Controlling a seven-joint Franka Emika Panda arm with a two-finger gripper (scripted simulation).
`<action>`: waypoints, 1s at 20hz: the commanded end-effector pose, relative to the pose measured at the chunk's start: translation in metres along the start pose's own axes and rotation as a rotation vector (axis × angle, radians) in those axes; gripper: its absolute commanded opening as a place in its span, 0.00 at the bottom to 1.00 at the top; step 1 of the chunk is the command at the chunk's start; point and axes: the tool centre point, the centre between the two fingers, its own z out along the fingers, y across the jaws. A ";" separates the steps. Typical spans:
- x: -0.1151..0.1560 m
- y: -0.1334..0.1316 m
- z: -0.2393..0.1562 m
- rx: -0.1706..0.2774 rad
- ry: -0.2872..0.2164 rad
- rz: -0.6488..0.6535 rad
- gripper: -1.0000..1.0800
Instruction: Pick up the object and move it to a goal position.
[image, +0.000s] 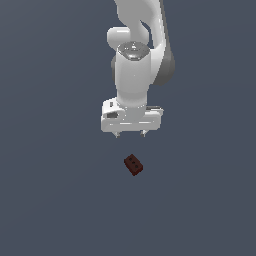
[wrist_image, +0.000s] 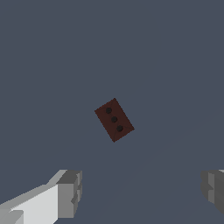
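The end effector (image: 130, 134) is seen in the exterior view pointing straight down, its white body carried under the arm's (image: 134, 70) rounded wrist housing. Two short fingertips (image: 117, 134) project from its underside and are set wide apart; nothing is held between them. In the wrist view the same end effector (wrist_image: 142, 192) is confirmed spread wide: one grey finger pad (wrist_image: 70, 194) and the other pad (wrist_image: 214, 188) are recorded at opposite sides of the picture, with bare surface between them.

The object (image: 133, 164), a small dark red-brown rectangular block, is noted below the end effector and clear of it, with no contact to either fingertip. It is located roughly under the gap between the fingertips and is narrower than the end effector's body. It lies turned at an angle to the line of the fingers. In the wrist view the object (wrist_image: 114, 119) shows three small dark round holes in a row along its upper face; in the exterior view all three are made out.

The object rests on a plain dark grey-blue surface (image: 50, 200).
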 end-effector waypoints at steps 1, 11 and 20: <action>0.000 0.000 0.000 0.000 0.000 0.000 0.96; 0.004 -0.032 -0.001 0.015 0.014 -0.081 0.96; 0.006 -0.031 0.002 0.014 0.011 -0.091 0.96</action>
